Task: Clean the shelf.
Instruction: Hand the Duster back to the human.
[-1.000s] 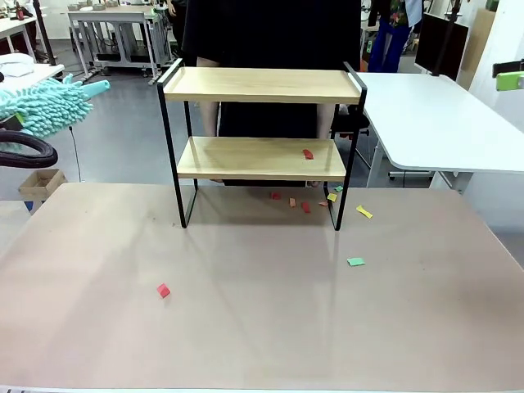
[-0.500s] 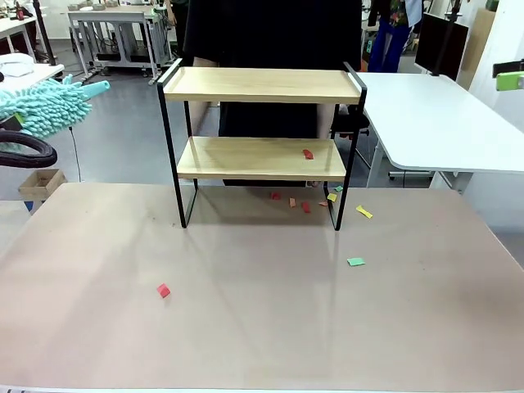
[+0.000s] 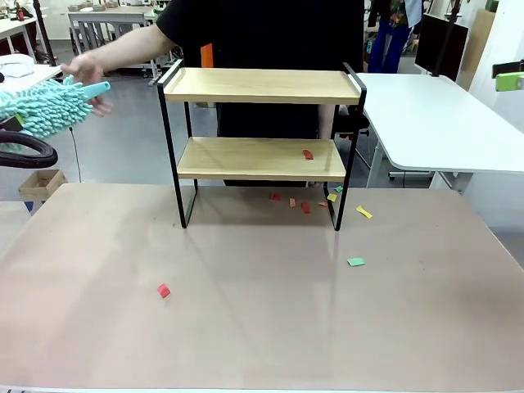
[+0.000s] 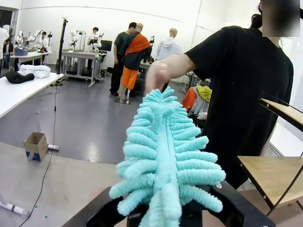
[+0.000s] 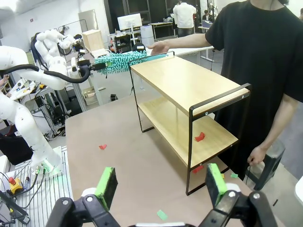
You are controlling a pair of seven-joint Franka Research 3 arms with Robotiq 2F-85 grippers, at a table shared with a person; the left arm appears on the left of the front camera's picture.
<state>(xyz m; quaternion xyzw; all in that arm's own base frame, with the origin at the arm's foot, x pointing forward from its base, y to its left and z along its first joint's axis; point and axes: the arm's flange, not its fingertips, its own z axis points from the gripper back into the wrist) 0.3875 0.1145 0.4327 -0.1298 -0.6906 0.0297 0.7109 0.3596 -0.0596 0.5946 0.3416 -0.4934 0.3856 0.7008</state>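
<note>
Gripping a fluffy teal duster (image 4: 163,156), the left gripper (image 4: 165,213) is clamped on it left of the shelf (image 3: 260,139), which stands at the table's (image 3: 262,327) far side. A person's hand (image 3: 88,72) touches the duster's tip. The right gripper (image 5: 161,187) hangs spread wide with nothing in it.

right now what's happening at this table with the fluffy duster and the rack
The left gripper is shut on a fluffy turquoise microfibre duster, held up beside the two-tier wooden shelf with a black metal frame. A person in black reaches a hand to the duster's far tip. The right gripper hangs open, away from the shelf. One red paper scrap lies on the lower board, and more coloured scraps dot the beige table.
</note>
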